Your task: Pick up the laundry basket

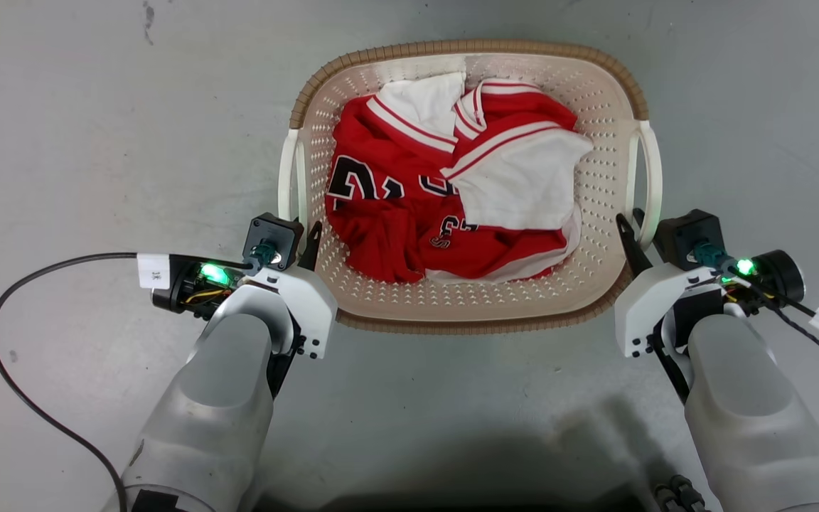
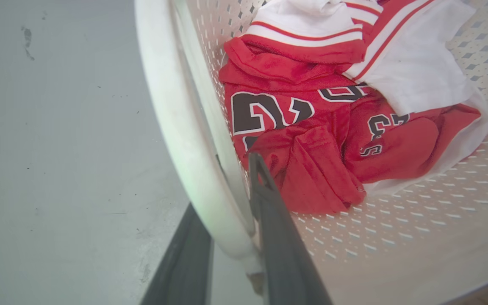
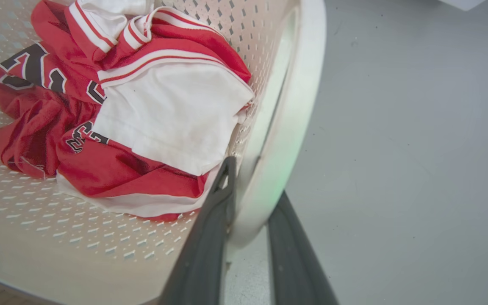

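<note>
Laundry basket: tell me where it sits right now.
The laundry basket sits on the grey floor at the head view's upper centre, the left tool straddling its left handle and the right tool its right handle.

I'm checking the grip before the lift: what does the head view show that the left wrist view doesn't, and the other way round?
Head view adds: the whole brown rim of the laundry basket, and the right tool at the right handle.
Left wrist view adds: the left tool close up, straddling the left handle, one finger on the floor side and one on the basket side; whether they clamp it is unclear.
Shared: that left handle, the red and white jerseys, the perforated wall and the grey floor.
</note>
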Robot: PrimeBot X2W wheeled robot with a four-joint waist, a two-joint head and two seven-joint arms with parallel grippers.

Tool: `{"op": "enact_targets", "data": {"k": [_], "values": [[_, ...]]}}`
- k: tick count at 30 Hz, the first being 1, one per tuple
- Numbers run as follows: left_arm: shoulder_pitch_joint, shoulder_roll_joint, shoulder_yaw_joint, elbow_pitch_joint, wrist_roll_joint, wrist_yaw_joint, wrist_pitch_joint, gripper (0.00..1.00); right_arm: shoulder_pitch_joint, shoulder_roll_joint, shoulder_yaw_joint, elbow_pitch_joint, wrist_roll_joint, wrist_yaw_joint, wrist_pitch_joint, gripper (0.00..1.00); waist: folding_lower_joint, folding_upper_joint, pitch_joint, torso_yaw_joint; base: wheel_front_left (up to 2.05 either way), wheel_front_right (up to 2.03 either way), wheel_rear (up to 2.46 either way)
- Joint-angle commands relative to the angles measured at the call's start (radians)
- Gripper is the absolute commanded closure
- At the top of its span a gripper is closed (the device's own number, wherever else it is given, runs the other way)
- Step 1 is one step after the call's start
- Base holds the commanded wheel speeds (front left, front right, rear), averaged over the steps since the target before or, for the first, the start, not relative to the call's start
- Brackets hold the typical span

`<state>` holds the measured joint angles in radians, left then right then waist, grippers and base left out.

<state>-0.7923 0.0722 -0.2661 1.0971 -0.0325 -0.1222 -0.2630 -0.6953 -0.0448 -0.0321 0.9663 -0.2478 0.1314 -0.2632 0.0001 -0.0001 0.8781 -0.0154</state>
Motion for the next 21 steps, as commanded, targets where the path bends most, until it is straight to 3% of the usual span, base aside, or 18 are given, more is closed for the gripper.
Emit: {"op": "enact_targets", "data": {"k": [1,21], "values": [[-0.010,0.011,-0.007,0.004,0.002,-0.003,-0.003,1.00,-0.013,-0.010,-0.001,0.002,-0.010,-0.001,-0.003,1.00,-0.0001,0.0001,-0.008,0.001,0.00,0.00,0.00],[0.085,-0.002,-0.044,0.093,-0.048,-0.009,-0.003,1.00,0.067,-0.012,0.011,0.113,-0.029,-0.002,-0.002,1.00,-0.0001,0.0001,-0.262,0.017,0.00,0.00,0.00]]}}
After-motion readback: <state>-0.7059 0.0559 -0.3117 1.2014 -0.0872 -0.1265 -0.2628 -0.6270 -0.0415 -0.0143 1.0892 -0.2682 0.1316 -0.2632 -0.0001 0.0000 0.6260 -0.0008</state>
